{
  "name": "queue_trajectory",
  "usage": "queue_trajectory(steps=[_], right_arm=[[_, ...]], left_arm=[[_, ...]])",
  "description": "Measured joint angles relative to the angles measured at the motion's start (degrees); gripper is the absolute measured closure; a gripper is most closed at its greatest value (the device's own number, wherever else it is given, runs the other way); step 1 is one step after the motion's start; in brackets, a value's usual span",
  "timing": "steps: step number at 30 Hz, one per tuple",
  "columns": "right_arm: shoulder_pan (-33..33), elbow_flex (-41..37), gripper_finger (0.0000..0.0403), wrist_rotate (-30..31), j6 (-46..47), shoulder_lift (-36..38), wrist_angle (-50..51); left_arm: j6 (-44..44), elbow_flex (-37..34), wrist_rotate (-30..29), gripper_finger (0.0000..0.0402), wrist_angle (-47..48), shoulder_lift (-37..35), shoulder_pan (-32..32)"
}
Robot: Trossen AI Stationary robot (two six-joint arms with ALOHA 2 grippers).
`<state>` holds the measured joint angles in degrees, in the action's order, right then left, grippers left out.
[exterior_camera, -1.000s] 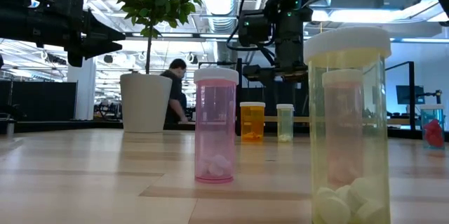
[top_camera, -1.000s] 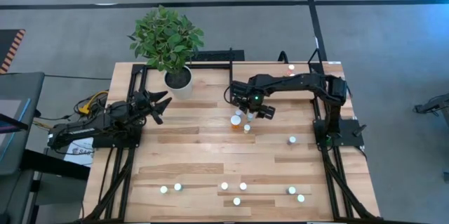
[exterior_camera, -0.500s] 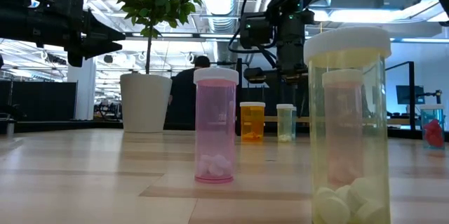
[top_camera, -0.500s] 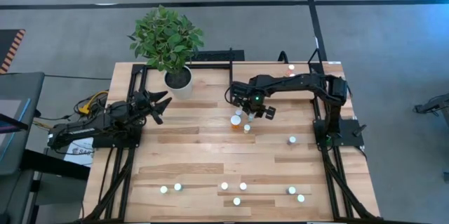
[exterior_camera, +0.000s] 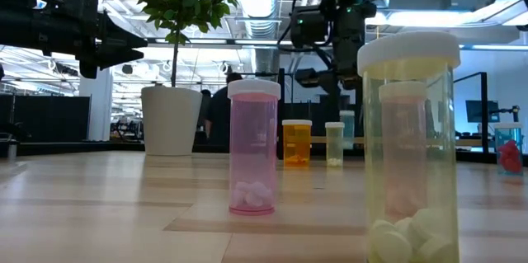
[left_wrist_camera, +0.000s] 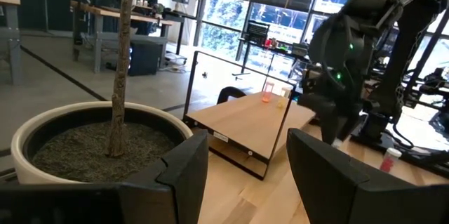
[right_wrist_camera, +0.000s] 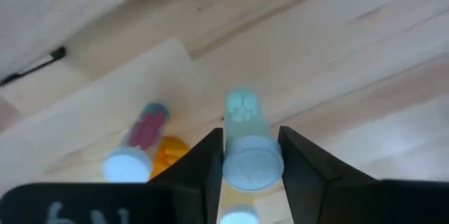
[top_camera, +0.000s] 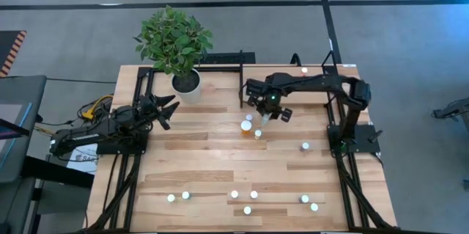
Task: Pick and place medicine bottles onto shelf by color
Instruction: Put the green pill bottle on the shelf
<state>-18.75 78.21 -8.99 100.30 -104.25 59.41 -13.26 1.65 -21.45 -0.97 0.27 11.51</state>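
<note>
My right gripper [top_camera: 267, 110] hangs over the table's middle, just in front of the shelf [top_camera: 275, 71], and is shut on a greenish medicine bottle [right_wrist_camera: 243, 115] with a white cap. Beside it stand a blue bottle [right_wrist_camera: 138, 145] with red contents and an orange one [right_wrist_camera: 168, 154], upright on their bases. In the low view the held bottle [exterior_camera: 347, 124] hangs to the right of the orange bottle [exterior_camera: 297, 143] and another greenish one [exterior_camera: 334, 144]. Far off at the table's left edge, my left gripper [top_camera: 165, 108] stays level and open beside the white plant pot [top_camera: 186, 84]. My right gripper pinches the greenish bottle at its cap end [right_wrist_camera: 233, 165], one finger on either side. The fingers [right_wrist_camera: 203, 164] come from above, pointing down. The bottle hangs upright below them, lifted clear of the table.
Several more bottles stand in a loose row near the front edge [top_camera: 248, 210], and a single one [top_camera: 305, 146] stands at the right. Close to the low camera are a pink bottle [exterior_camera: 253, 149] and a yellowish one [exterior_camera: 410, 156]. People show in the room behind.
My right gripper has shut on the greenish bottle, which stood on the table beside the orange one. It has then risen and gone a little toward the far edge, and the bottle has come up clear of the table, still upright.
</note>
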Motion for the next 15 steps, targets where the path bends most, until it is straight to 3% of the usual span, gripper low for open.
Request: queue_trajectory(steps=[8,15], right_arm=[[-5.1,0.1,0.0262,2.3,3.6,5.5,4.7],[-10.2,0.0,0.0265,3.3,13.6,5.9,8.1]], left_arm=[[0.0,0.0,0.0,0.022,0.0,0.0,0.0],[0.0,0.0,0.0,0.022,0.0,0.0,0.0]])
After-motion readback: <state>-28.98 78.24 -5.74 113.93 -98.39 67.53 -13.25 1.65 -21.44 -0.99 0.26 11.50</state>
